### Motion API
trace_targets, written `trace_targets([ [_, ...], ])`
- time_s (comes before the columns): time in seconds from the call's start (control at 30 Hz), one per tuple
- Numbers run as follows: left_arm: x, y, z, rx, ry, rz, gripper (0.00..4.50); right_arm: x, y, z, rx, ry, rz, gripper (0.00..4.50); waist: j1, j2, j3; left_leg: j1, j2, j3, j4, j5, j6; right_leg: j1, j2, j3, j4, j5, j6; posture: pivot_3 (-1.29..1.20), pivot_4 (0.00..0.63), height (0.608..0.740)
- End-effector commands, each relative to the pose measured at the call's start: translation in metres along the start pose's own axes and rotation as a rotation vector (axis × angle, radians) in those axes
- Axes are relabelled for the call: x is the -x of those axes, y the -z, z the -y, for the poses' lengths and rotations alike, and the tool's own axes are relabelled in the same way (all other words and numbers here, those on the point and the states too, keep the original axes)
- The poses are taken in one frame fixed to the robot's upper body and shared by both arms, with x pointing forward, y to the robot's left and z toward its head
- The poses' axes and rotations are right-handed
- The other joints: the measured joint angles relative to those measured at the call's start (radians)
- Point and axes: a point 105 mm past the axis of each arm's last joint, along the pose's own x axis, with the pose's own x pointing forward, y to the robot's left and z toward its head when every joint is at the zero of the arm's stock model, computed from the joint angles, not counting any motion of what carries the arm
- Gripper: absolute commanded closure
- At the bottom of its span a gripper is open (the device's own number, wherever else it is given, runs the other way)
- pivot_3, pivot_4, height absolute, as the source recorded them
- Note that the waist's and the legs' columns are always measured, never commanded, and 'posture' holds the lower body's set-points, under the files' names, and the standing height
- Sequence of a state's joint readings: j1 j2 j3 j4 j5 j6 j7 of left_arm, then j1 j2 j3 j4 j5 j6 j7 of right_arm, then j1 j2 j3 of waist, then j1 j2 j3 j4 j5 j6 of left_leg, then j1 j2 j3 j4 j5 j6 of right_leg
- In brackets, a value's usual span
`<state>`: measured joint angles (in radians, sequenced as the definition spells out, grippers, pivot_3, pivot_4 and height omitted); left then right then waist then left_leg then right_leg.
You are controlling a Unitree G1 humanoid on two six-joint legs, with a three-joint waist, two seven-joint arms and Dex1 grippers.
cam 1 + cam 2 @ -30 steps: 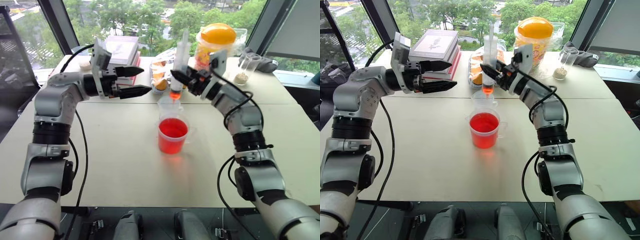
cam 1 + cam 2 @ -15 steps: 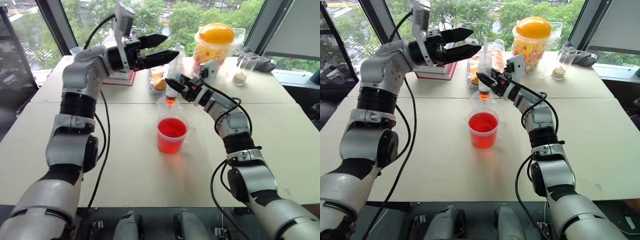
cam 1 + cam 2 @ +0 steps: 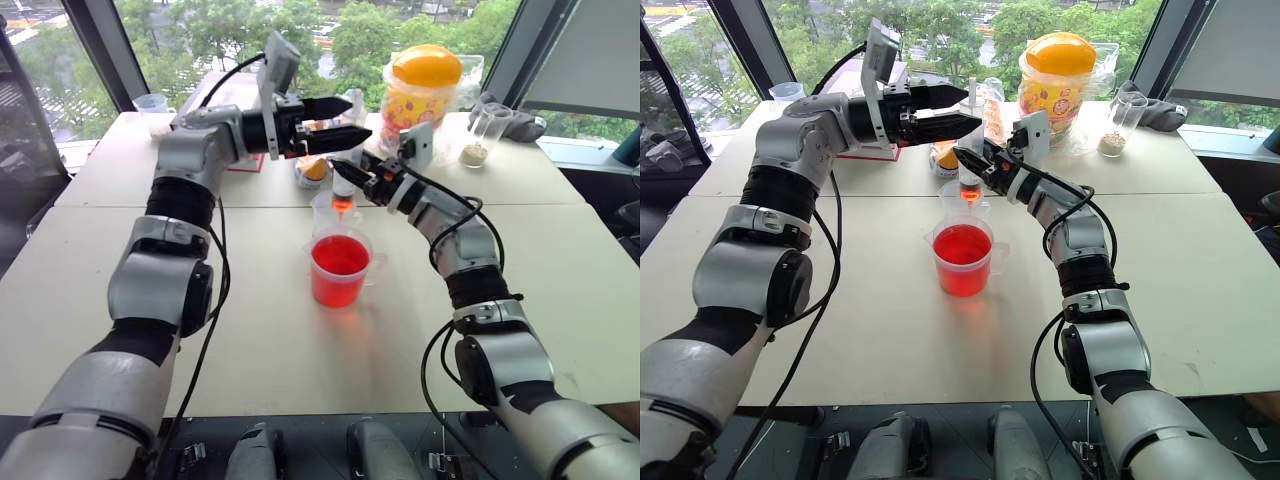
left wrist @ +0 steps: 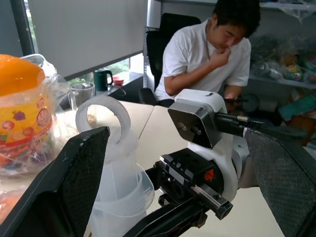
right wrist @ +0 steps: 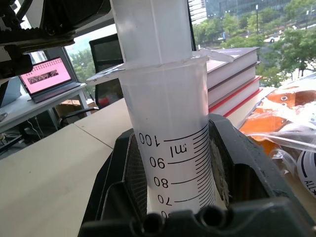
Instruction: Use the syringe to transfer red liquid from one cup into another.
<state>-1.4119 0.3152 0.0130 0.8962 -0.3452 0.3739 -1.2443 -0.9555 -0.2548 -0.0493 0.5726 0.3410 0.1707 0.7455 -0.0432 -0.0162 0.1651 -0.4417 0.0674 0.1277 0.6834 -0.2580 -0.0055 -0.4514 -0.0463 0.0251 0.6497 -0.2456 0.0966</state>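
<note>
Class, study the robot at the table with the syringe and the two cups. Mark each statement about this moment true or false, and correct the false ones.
1. The right gripper is shut on the syringe. True.
2. The syringe lies flat on the table. False: it is held upright, tip down over the smaller clear cup.
3. The left gripper grips the red cup. False: its jaws stand open, up by the syringe's plunger top.
4. The handled cup holds red liquid. True.
5. A person sits behind the table. True.
</note>
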Motion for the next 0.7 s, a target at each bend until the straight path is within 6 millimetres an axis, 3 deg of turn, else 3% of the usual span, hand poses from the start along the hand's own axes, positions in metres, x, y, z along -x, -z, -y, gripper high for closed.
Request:
trace_targets([
  [0.03, -0.007, -0.016, 0.001, -0.059, 0.004, 0.006, 1.38, -0.003, -0.022, -0.006, 0.051, -0.032, 0.063, 3.12, 0.000, 0.000, 0.000, 0.000, 0.000, 0.000, 0.000, 0.000, 0.000, 0.000, 0.000, 0.000, 0.000, 0.000, 0.000, 0.00, 0.150, 0.740],
  [0.23, -0.011, -0.013, -0.002, -0.057, -0.010, -0.004, 4.20, -0.004, -0.022, -0.011, 0.057, -0.053, 0.060, 3.12, -0.001, 0.000, 0.000, 0.000, 0.000, 0.000, 0.000, -0.001, 0.001, 0.000, 0.000, 0.000, 0.000, 0.000, 0.000, 0.00, 0.150, 0.740],
  [0.27, -0.011, -0.012, -0.003, -0.058, -0.012, -0.007, 4.44, -0.004, -0.023, -0.011, 0.059, -0.055, 0.059, 3.12, -0.001, 0.000, 0.000, 0.000, 0.000, 0.000, 0.000, -0.001, 0.001, 0.000, 0.000, 0.000, 0.000, 0.000, 0.000, 0.00, 0.150, 0.740],
  [0.7, -0.002, 0.013, -0.009, -0.073, -0.038, -0.080, 4.44, -0.005, -0.050, -0.008, 0.106, -0.062, 0.098, 3.12, 0.000, 0.000, 0.000, 0.000, 0.000, 0.000, 0.000, -0.001, 0.001, 0.000, 0.000, 0.000, 0.000, 0.000, 0.000, 0.00, 0.150, 0.740],
])
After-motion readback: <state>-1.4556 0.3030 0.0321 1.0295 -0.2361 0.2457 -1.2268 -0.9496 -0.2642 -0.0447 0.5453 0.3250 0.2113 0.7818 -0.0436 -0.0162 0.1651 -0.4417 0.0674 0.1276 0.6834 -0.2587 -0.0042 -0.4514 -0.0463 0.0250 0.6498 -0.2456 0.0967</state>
